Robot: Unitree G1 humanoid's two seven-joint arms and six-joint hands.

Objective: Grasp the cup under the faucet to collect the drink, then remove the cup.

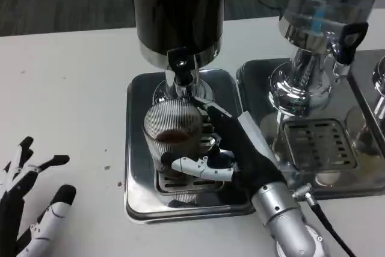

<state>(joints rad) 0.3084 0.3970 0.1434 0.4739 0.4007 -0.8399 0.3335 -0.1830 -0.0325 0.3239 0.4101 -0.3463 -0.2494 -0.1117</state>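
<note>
**Holding the cup under the dark dispenser's faucet**

Gripping the cup (173, 133) with my right hand (231, 154), I see its fingers wrapped around the cup's side, a black-tipped one curled across the front low down. The cup is clear and ribbed with fine vertical lines, and a small pool of dark reddish-brown drink sits low inside it. It stands upright on the slotted grille of a shiny metal drip tray (139, 167), directly below the faucet (180, 67) with its black handle.

My left hand (30, 206) is held above the white counter (66, 88) at the lower left, well apart from the tray, fingers spread and holding nothing.

By my count: one cup, two hands, and two dispensers partly in sight. The dark dispenser (177, 10) is over the cup, and a clear-bodied dispenser (319, 4) on a chrome base stands to the right with its own tray (258, 76). A further chrome piece shows at the right edge; I cannot tell what it belongs to.
</note>
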